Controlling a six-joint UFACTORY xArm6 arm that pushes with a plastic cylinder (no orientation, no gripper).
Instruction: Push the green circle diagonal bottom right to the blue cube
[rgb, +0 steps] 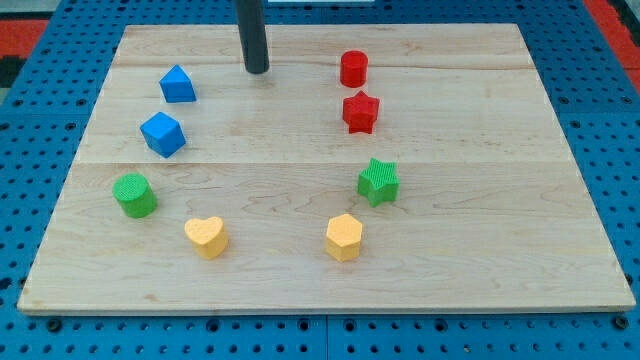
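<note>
- Still hardly begun: sat untouched, the green circle (134, 194), far down and to the view's left of my tip (257, 70).
- Moving near the view's top of the wooden board (320, 270), touching no block, holding nothing; only a plain dark rod, so no wide or narrow to tell.
- Found just above the green circle, closer to my tip: the blue cube (163, 133), the two near but apart.
- Left to do, by my guess: get to the circle's far left side, then shove it across to a spot down and right of the blue cube.
- Spotted close to my tip's left: a second blue block (177, 83) with a pointed top.
- Seen to the right of my tip: a red cylinder (353, 68) and a red star (360, 111).
- Farther down: a green star (378, 181), a yellow heart (206, 237), a yellow hexagon (343, 237).
- Looked smooth and plastic, all the blocks; looked smooth and pale, the wood, with fine grain.
</note>
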